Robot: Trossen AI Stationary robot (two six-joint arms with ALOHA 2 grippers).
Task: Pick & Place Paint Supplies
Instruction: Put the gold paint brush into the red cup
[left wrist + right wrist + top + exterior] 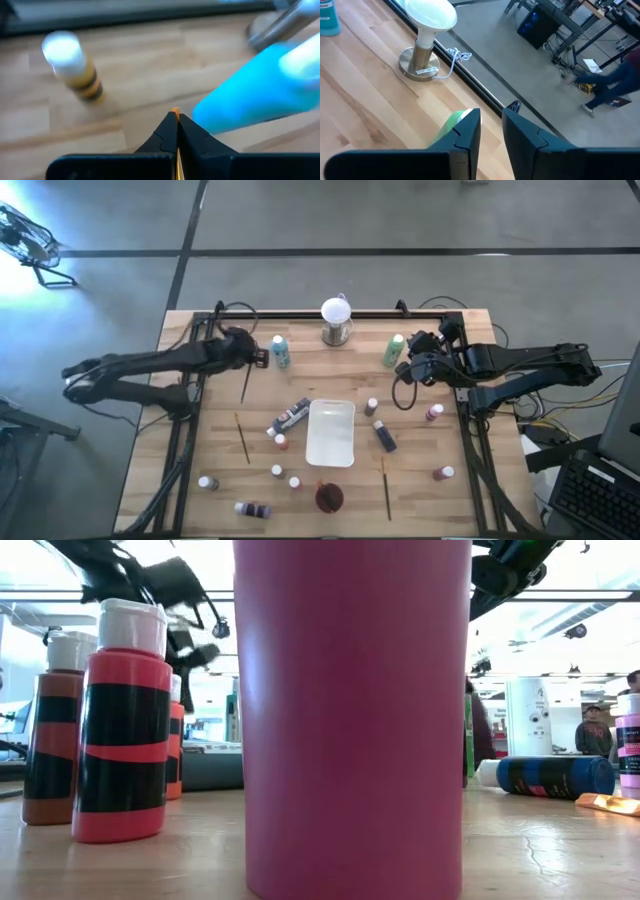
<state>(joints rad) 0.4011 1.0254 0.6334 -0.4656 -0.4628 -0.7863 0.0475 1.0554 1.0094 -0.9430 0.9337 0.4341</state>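
My left end effector (262, 360) sits over the far left part of the tabletop (420, 500), just beside the teal bottle (281, 352). Its two fingers (170, 132) are clenched on a thin brush (245, 383), whose orange tip peeks out between them in my left wrist view; from above, the handle trails away from the end effector toward the near side.

My right end effector (408, 368) hovers at the far right, close to the green bottle (393, 350). Its fingers (465, 135) stand a little apart with nothing between them, and the green bottle shows just past one finger in my right wrist view.

The white globe lamp (336, 319) stands at the far edge between my two arms. The white tray (332, 432) lies in the middle with nothing in it, and the dark red cup (329, 497) stands just in front of it. A dark bottle (290, 417) lies on its side touching the tray's left edge, another dark bottle (384, 436) lies just to its right. Two more brushes lie flat: one (242, 437) to the left, one (386, 487) near the right front. Small capped bottles are scattered around the near half, some standing, some lying down.
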